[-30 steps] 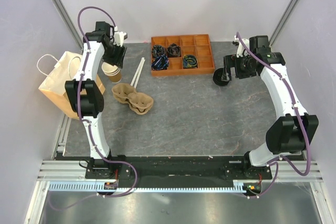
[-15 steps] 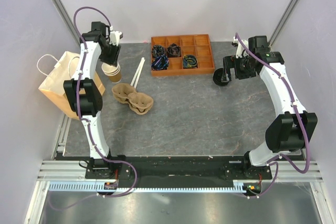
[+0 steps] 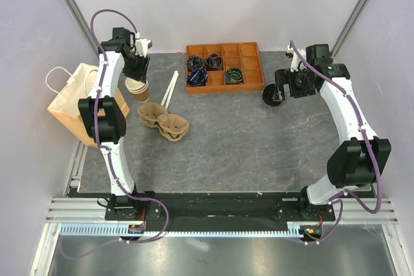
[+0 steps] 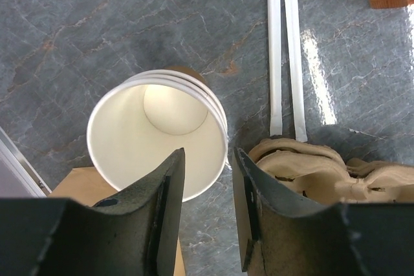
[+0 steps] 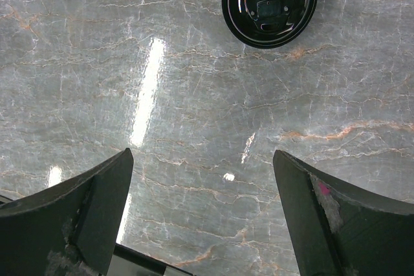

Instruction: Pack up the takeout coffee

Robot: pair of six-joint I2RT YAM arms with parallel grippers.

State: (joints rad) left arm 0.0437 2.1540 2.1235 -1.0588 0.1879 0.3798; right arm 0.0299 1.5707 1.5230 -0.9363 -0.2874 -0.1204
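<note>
Counts: 3 nested paper cups (image 4: 155, 140), 1 black lid (image 5: 270, 6), 2 white straws (image 4: 275, 50), 1 pulp cup carrier (image 3: 165, 119), 1 kraft paper bag (image 3: 71, 105), 1 orange divider tray (image 3: 249, 50).

No word, number or brand can be read in any of the views. The black lid (image 5: 269, 4), lying on the table at the far right, has some moulded relief on its top. These shapes are too small and too dark to tell whether they are letters or signs.
</note>
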